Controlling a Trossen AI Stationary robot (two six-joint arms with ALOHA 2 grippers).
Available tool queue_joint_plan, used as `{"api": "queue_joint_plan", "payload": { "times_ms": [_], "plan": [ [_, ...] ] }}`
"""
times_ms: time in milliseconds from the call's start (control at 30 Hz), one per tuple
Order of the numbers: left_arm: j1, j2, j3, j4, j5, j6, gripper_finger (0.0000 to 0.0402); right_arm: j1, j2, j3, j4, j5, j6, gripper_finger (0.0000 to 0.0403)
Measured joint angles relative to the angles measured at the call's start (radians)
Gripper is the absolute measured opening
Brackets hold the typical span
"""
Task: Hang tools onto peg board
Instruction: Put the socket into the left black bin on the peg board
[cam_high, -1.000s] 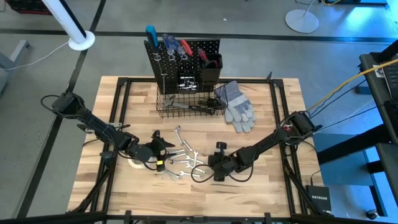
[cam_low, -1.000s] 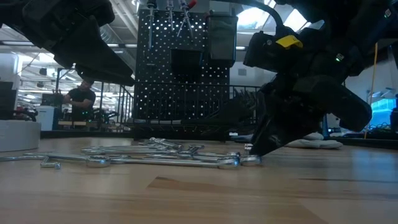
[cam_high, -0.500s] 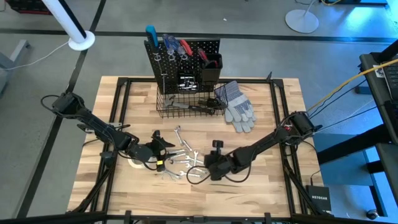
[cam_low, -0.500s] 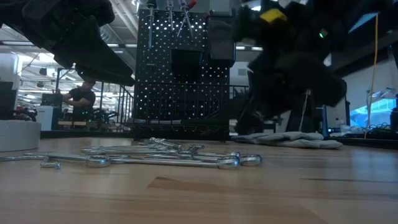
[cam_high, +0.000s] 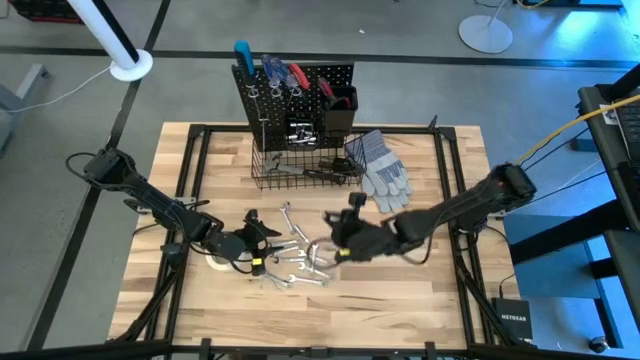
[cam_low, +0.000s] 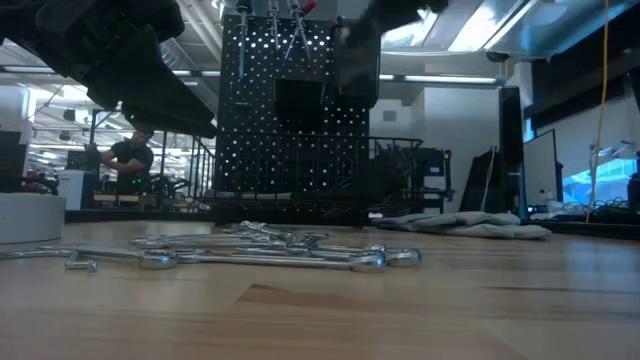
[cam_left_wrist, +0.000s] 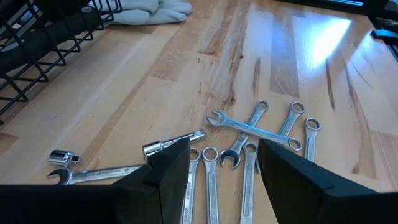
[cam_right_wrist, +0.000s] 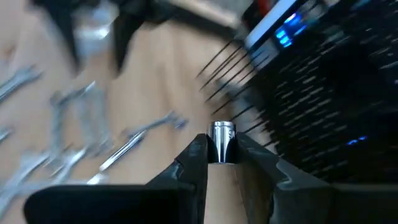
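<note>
Several silver wrenches (cam_high: 295, 255) lie flat in a loose pile on the wooden table, also in the left wrist view as wrenches (cam_left_wrist: 249, 140) and in the low view as wrenches (cam_low: 270, 248). My left gripper (cam_left_wrist: 224, 180) hovers open just above them, at the left of the pile (cam_high: 255, 242). My right gripper (cam_high: 333, 240) is raised to the right of the pile, shut on a small silver socket (cam_right_wrist: 221, 134). The black peg board (cam_high: 295, 90) stands upright at the far edge with tools on its hooks. Its wire basket (cam_high: 305, 165) holds more tools. My right gripper pinches the silver socket by its round side wall (cam_right_wrist: 221, 149) between its two fingertips. The socket's upper end sticks out past the fingertips. It is lifted clear of the table.
Grey work gloves (cam_high: 383, 170) lie right of the basket. A white roll (cam_high: 213, 262) sits under my left arm. The near half of the table is bare wood (cam_high: 330, 315). A person (cam_low: 128, 160) stands in the room beyond the table.
My right gripper has risen from the table at the right end of the wrench pile, out of the top of the low view. It has moved toward the far edge and the peg board, staying shut on the socket.
</note>
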Motion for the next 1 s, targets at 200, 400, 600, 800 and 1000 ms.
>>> {"api": "queue_joint_plan", "payload": {
  "times_ms": [200, 400, 600, 800, 1000],
  "plan": [
    [0.000, 0.000, 0.000, 0.002, -0.004, 0.000, 0.0182, -0.124, -0.049, 0.000, 0.266, 0.005, -0.195, 0.0071],
    [0.000, 0.000, 0.000, 0.002, -0.006, 0.000, 0.0182, -0.296, -0.019, 0.000, 0.526, -0.093, -0.287, 0.0072],
    [0.000, 0.000, 0.000, 0.001, -0.006, 0.005, 0.0182, -0.439, -0.001, 0.000, 0.644, -0.220, -0.242, 0.0072],
    [0.000, 0.000, 0.000, 0.001, -0.007, 0.006, 0.0182, -0.523, 0.050, 0.000, 0.649, -0.311, -0.196, 0.0072],
    [0.000, 0.000, 0.000, -0.003, -0.007, 0.006, 0.0182, -0.539, 0.075, 0.000, 0.673, -0.311, -0.188, 0.0079]
  ]
}}
